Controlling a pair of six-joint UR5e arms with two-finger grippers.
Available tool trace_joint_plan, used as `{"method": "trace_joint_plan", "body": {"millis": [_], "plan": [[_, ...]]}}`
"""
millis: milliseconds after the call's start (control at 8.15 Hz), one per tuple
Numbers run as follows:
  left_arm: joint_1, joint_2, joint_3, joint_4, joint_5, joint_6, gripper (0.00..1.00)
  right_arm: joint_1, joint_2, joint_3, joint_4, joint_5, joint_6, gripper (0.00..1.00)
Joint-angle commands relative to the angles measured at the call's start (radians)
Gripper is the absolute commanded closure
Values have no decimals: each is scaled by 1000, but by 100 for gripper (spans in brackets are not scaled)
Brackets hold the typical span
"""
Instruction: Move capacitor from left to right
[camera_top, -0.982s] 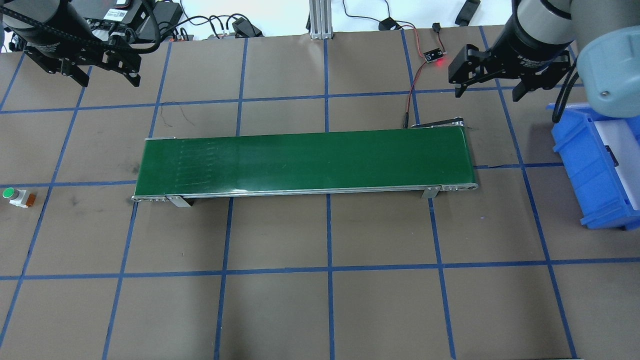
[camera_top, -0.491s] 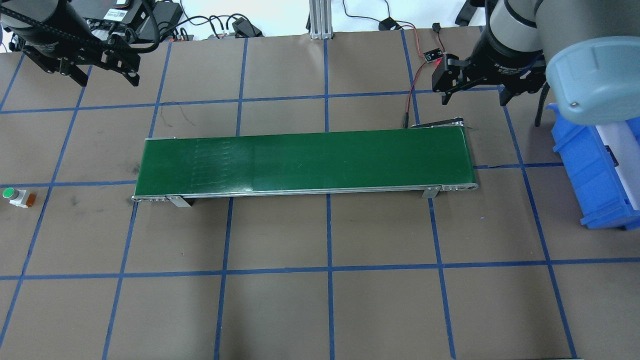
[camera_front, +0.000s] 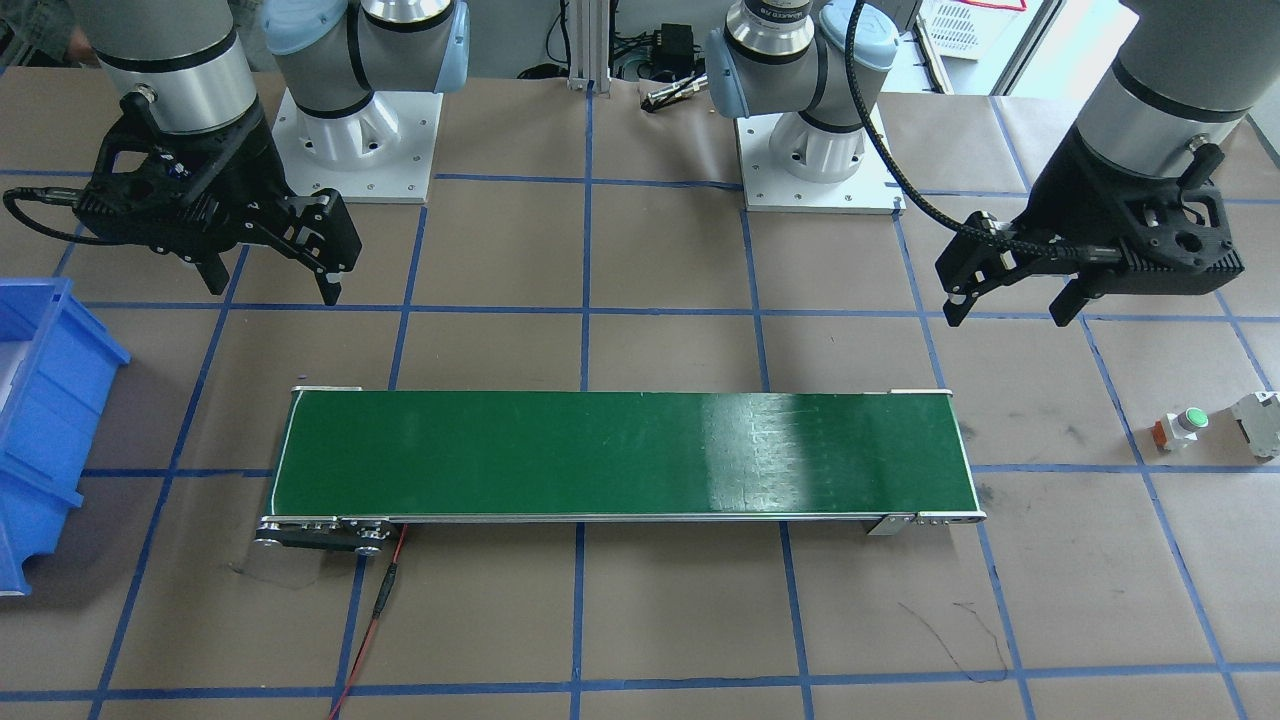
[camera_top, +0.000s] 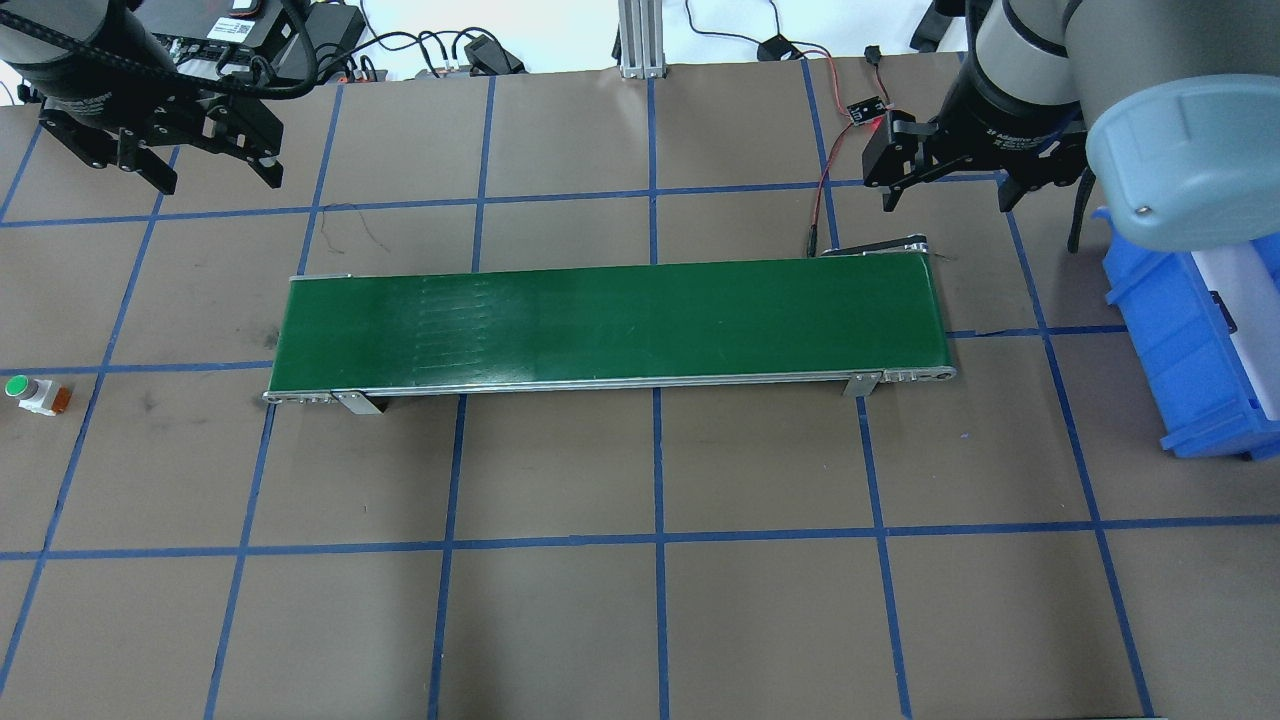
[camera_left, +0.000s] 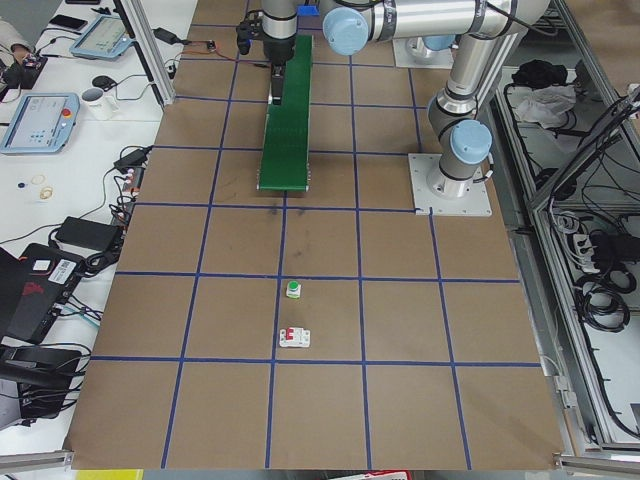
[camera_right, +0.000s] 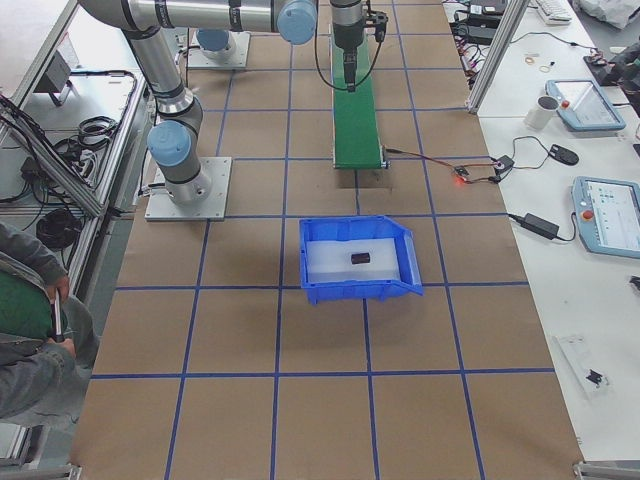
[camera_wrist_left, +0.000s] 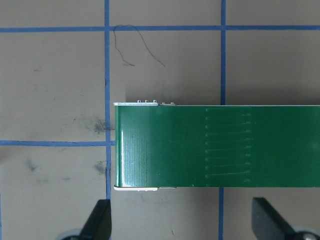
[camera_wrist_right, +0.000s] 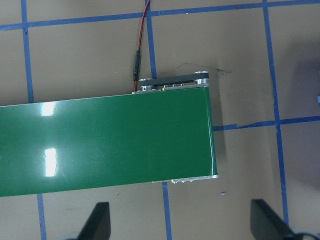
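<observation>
The capacitor (camera_right: 359, 258), a small dark piece, lies on the pale floor of the blue bin (camera_right: 330, 290); in the overhead view it shows as a dark speck (camera_top: 1222, 310) in the bin (camera_top: 1170, 330). My left gripper (camera_top: 220, 182) is open and empty, high over the table beyond the left end of the green conveyor belt (camera_top: 610, 325). My right gripper (camera_top: 946, 204) is open and empty beyond the belt's right end, left of the bin. Both wrist views show open fingers over the belt ends, with the left gripper (camera_wrist_left: 182, 220) and the right gripper (camera_wrist_right: 181, 220) holding nothing.
A green-topped push button (camera_top: 18, 388) and a white-grey blocky component (camera_front: 1258, 423) sit on the table at the robot's far left. A red wire (camera_top: 822, 190) runs to a small lit board (camera_top: 868, 112) behind the belt's right end.
My right gripper has barely moved and still hangs behind the belt's right end. My left gripper has shifted slightly. Both stay open.
</observation>
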Motion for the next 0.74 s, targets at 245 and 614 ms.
{"method": "trace_joint_plan", "body": {"millis": [245,614], "plan": [[-24,-5,-5,-12,-13,1,0,0,0,0,0,-2,-9,0],[-24,-5,-3,-10,-11,1,0,0,0,-2,-1,-2,-10,0]]}}
